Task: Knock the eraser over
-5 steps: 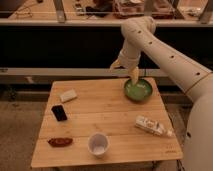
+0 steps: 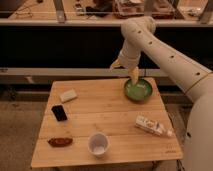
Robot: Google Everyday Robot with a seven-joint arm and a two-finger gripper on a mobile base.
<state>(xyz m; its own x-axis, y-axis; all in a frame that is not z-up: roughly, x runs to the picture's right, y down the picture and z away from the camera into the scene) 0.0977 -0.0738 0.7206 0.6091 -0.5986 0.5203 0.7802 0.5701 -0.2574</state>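
Observation:
The eraser [image 2: 59, 112] is a small black block on the left side of the wooden table [image 2: 107, 127], in front of a whitish flat block [image 2: 68, 95]. My gripper [image 2: 134, 76] hangs at the far right of the table, high above it. Its yellowish fingers point down, stand open and hold nothing. About half the table's width separates the gripper from the eraser. I cannot tell whether the eraser is standing on end or lying flat.
A white cup [image 2: 98, 144] stands near the front edge. A reddish-brown elongated item [image 2: 60, 142] lies at the front left. A white packet [image 2: 152, 126] lies at the right. A dark shelf unit runs behind the table.
The gripper has not moved. The things on the table have not moved.

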